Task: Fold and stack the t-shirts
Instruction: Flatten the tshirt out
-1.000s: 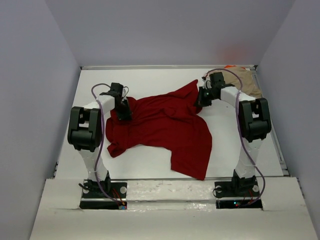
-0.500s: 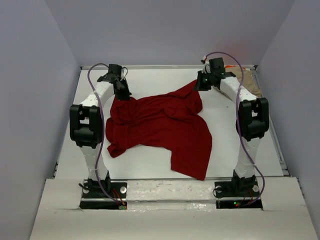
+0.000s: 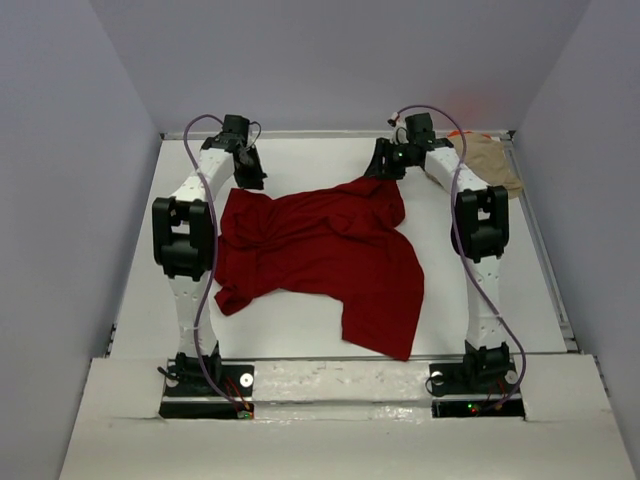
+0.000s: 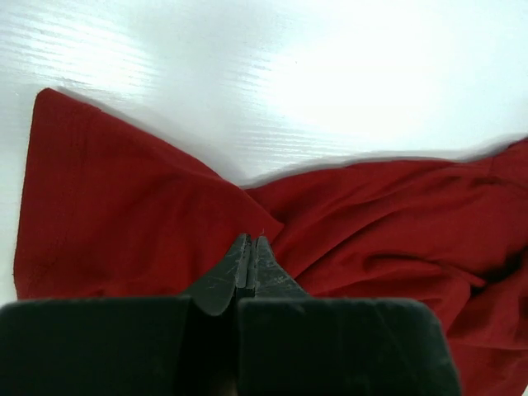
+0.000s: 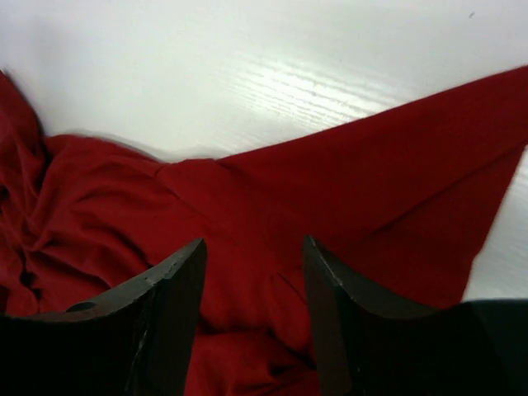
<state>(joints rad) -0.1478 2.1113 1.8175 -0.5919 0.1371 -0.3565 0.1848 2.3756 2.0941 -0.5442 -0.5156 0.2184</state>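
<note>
From above the dark red t-shirt sprawls rumpled at centre, the left wrist view shows the left gripper closed and empty above it, and the right wrist view shows the right gripper gaping empty over it, and a one-sided pull may bunch it.

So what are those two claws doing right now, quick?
Left gripper: closed, holding nothing above the dark red t-shirt.
Right gripper: open over the same shirt, holding nothing.
</note>
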